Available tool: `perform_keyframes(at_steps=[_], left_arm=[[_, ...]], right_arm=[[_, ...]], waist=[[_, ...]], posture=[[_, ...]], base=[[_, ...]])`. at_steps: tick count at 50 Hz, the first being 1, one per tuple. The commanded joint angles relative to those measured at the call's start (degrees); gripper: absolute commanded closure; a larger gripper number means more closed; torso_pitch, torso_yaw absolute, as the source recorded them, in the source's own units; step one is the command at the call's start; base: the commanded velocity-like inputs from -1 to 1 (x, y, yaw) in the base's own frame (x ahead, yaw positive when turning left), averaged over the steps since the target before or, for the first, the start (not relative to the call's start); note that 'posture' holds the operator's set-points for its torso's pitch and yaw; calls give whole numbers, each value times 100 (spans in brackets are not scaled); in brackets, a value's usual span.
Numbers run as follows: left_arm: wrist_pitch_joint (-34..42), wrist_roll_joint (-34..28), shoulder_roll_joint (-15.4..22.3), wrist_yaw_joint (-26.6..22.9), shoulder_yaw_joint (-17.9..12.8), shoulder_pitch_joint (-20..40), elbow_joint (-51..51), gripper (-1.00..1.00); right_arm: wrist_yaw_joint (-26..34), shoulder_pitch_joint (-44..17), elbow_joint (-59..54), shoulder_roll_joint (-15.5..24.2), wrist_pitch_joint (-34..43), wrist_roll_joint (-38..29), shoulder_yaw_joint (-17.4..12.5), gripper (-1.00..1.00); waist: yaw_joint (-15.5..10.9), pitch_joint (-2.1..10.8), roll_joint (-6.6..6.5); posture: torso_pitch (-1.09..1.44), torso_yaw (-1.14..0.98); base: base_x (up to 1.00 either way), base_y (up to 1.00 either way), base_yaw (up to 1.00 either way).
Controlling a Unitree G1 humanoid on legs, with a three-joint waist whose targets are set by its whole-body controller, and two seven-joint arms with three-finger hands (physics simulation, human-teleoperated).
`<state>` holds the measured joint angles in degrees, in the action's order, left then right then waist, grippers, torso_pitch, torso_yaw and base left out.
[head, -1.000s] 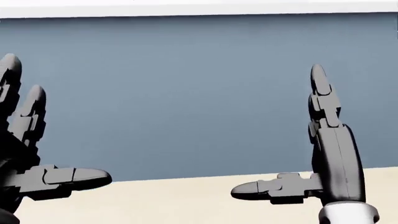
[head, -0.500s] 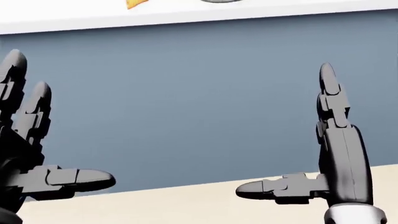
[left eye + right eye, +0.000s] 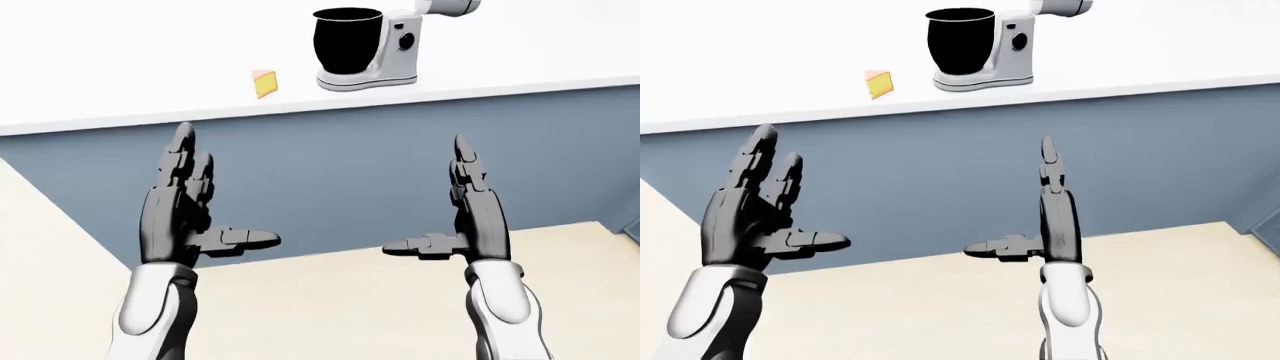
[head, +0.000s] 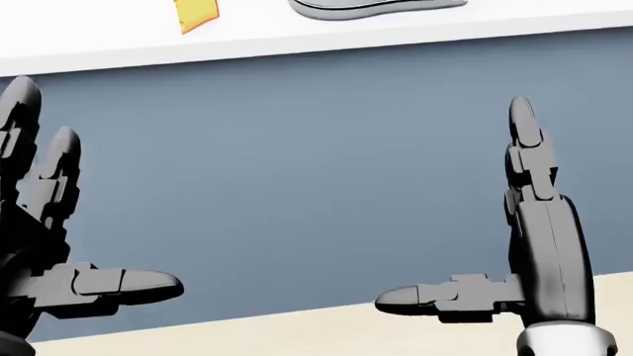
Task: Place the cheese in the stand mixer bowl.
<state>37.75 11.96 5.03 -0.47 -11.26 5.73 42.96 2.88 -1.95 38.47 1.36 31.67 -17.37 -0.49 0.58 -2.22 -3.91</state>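
Observation:
A yellow cheese wedge point(image 3: 264, 82) lies on the white counter point(image 3: 120, 67), to the left of the stand mixer point(image 3: 385, 52). The mixer's black bowl point(image 3: 347, 43) stands open at the top, with the mixer head tilted up. The cheese also shows at the top edge of the head view point(image 4: 196, 14). My left hand point(image 3: 205, 206) and right hand point(image 3: 450, 210) are both open and empty. They are held up with fingers spread, below the counter edge and in line with the blue-grey counter face point(image 3: 330, 172).
The counter's blue-grey face fills the middle of the views. A beige floor point(image 3: 340, 307) lies below it. The counter's corner drops away at the left of the left-eye view point(image 3: 30, 172). Another blue-grey edge shows at the far right point(image 3: 630, 229).
The head view has shifted: the counter top has come down into the picture, bringing the cheese and the mixer base into sight. Both hands stay open in nearly the same place.

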Motion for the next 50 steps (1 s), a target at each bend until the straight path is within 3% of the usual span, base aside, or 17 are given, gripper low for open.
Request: perform_keyframes(at_steps=[1,2,4,9,11,13,14,15,16,22,24,26,35,37,39,45,50], left_arm=[[-168,-12,39,5,-57,75,105,-100],[-166,-10,40,6,-59,81,101,-100],[-166,-10,42,5,-58,80,98,-100],[-184,-12,38,3,-57,73,84,-100],[-168,-9,36,7,-55,70,102,-100],[-174,-11,29,6,-43,51,114,-100],[-182,-14,29,3,-39,51,106,-100],[-180,-11,32,2,-48,61,97,-100],[-188,-15,28,1,-42,46,104,-100],[-195,-19,24,-5,-40,45,99,-100],[-188,-21,26,-3,-38,51,100,-100],[-196,-17,27,-6,-45,54,90,-100],[-127,1,32,6,-50,67,140,-100],[-109,7,36,11,-56,78,149,-100],[-105,5,38,14,-52,90,145,-100],[-108,4,33,12,-40,70,162,-100],[-56,14,42,20,-45,98,197,-100]], right_arm=[[4,-85,134,-9,-141,-15,43,-100],[4,-87,124,-8,-148,-14,38,-100],[5,-93,83,-7,-177,-4,23,-100],[10,-98,47,-1,-201,-4,8,-100],[6,-89,32,-3,-218,-4,8,-100],[8,-88,33,-2,-215,-10,7,-100],[8,-87,29,-3,-218,-9,5,-100],[8,-85,26,-4,-222,-8,4,-100],[10,-80,30,-3,-224,-10,6,-100],[13,-64,66,-15,-194,-40,40,-100],[15,-65,78,-17,-181,-48,47,-100],[16,-67,84,-20,-171,-51,51,-100],[23,-83,81,-19,-160,-45,43,-100],[23,-80,78,-17,-169,-35,29,-100],[26,-80,72,-14,-177,-27,21,-100],[19,-62,64,-14,-202,-13,9,-100],[20,-60,55,-11,-213,3,-6,-100]], waist=[[-11,134,-159],[-92,97,31],[-91,46,-17],[-137,56,231],[-155,46,391],[-157,124,690],[-172,174,720],[-85,104,615],[-111,67,676],[-51,12,386],[-25,3,215],[-5,112,-112],[-129,65,241],[-152,67,414],[-156,164,735],[-57,90,540],[-13,21,178]], posture=[[0,0],[0,0],[0,0],[0,0],[0,0],[0,0],[0,0],[0,0],[0,0],[0,0],[0,0],[0,0],[0,0],[0,0],[0,0],[0,0],[0,0]], base=[[19,0,0],[20,0,0],[19,0,0],[19,0,0],[18,0,0],[19,0,0],[19,0,0],[19,0,0],[20,0,0],[19,0,0],[19,0,0],[19,0,0],[19,0,0],[19,0,0],[19,0,0],[18,0,0],[19,0,0]])
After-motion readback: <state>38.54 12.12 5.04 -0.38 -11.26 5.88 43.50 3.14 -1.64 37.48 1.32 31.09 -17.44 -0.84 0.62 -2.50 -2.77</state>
